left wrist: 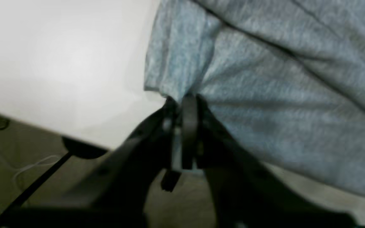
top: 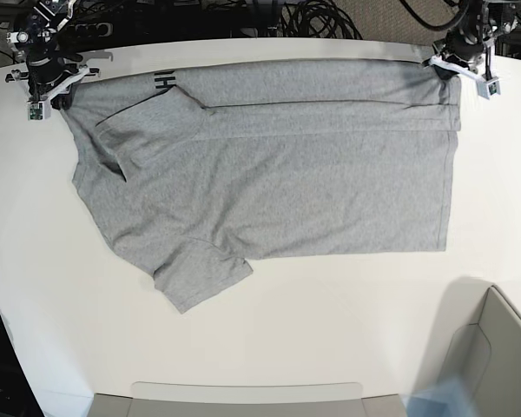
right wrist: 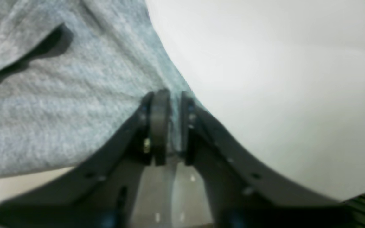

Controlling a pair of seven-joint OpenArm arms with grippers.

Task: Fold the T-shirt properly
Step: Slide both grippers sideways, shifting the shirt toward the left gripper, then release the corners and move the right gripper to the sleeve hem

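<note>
The heather-grey T-shirt (top: pixel 269 174) lies flat on the white table (top: pixel 286 330), its far edge folded over in a long strip with black lettering (top: pixel 162 82) showing near the collar end. One sleeve (top: pixel 200 274) points toward the near side. My left gripper (top: pixel 458 68) is at the hem corner on the far right. In the left wrist view, the left gripper (left wrist: pixel 177 98) has its jaws slightly apart with the T-shirt (left wrist: pixel 280 95) edge between them. My right gripper (top: pixel 48 91) is at the shoulder corner on the far left. The right gripper (right wrist: pixel 174 95) is likewise narrowly open over the T-shirt (right wrist: pixel 59 110) edge.
A grey bin (top: pixel 495 356) stands at the near right corner and a grey tray edge (top: pixel 243 400) runs along the near side. Black cables (top: pixel 313 17) pile up behind the table. The table's edge and the floor (left wrist: pixel 11 164) show close beside the left gripper.
</note>
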